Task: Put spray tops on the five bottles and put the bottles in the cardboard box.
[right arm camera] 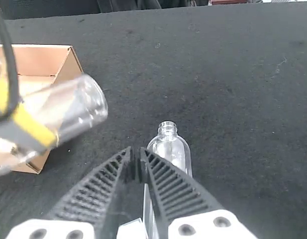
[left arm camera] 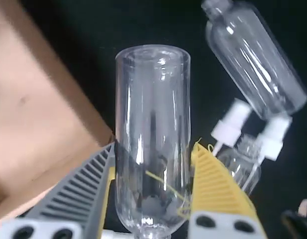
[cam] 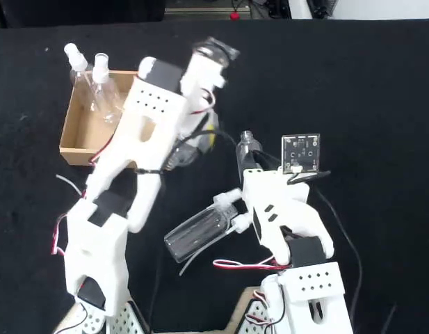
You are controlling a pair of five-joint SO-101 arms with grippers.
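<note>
Right arm: folded low near its base; its black gripper (right arm camera: 136,152) points forward over the black table (cam: 381,104), jaws pressed together.
Lying bottle: a clear plastic bottle without top (cam: 200,233), on its side between the arms, two loose white spray tops by its neck.
Open bottle: a small clear bottle without top (right arm camera: 168,144), on its side just beyond the black gripper.
Left arm: stretched far forward; its yellow-grey gripper (left arm camera: 154,149) clamps a clear round bottle (left arm camera: 153,94) by the body.
Box: a brown cardboard box (cam: 74,132), just beside the clamped bottle, with two spray-topped bottles (cam: 103,94) inside.

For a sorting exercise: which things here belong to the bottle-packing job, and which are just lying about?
Job:
box
two topped bottles in it
bottle in left gripper
lying bottle
topless bottle
two loose spray tops

Lying about:
black cable
red item beyond the table
</note>
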